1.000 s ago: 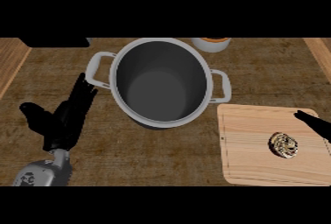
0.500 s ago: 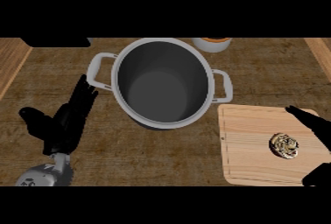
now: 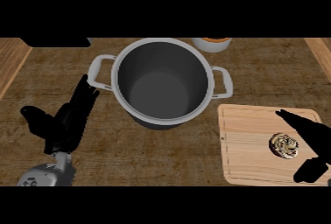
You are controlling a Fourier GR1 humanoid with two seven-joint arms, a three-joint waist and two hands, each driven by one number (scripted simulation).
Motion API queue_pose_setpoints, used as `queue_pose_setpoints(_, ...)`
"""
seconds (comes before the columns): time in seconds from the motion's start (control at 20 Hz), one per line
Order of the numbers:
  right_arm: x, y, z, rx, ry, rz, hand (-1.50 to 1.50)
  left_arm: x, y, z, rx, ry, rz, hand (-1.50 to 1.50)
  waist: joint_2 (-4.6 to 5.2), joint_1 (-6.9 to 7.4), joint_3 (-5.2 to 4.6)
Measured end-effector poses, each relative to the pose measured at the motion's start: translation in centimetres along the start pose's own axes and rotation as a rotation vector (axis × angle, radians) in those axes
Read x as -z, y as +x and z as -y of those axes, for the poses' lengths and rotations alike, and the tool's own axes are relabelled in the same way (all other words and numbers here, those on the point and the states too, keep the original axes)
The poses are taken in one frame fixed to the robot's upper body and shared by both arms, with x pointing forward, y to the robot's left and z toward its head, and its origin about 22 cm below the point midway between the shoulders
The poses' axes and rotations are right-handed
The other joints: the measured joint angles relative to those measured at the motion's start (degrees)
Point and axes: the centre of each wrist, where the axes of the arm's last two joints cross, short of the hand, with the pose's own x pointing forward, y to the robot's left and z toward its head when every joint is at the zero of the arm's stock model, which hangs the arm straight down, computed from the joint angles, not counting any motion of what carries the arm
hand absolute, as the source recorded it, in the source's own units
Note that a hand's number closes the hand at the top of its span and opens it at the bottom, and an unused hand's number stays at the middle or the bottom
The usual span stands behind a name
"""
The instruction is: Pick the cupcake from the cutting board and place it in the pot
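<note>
The cupcake, seen from above as a small round brown and cream swirl, lies on the light wooden cutting board at the right. The large grey pot with two side handles stands empty in the middle, left of the board. My right hand is open over the board's right part, fingers stretched above the cupcake and thumb below it, just beside it. My left hand rests open on the counter left of the pot, fingers pointing up toward its left handle.
A white cup with orange contents stands behind the pot at the top edge. A dark object sits at the top left corner. Lighter wooden strips border the counter on both sides.
My right hand has moved in from the right edge over the cutting board, closing toward the cupcake, with its thumb now in view. The left hand barely shifted.
</note>
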Motion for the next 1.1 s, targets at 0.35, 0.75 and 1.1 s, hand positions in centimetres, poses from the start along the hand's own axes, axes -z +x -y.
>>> queue_pose_setpoints(0.35,1.7,-0.1,-1.6,-0.044,0.042,-0.034,-1.5,0.0,0.3,-0.2,-0.001,-0.002,-0.001,0.0,-0.01,-0.02,-0.02)
queue_pose_setpoints(0.75,2.6,-0.1,-2.2,-0.012,0.035,0.067,1.5,-0.1,0.0,-0.3,0.004,0.002,0.0,0.0,0.01,-0.05,0.0)
queue_pose_setpoints(1.1,2.9,-0.7,-1.6,-0.012,-0.02,0.133,1.5,-0.2,0.2,-0.6,-0.002,0.0,0.005,0.0,-0.01,-0.06,0.0)
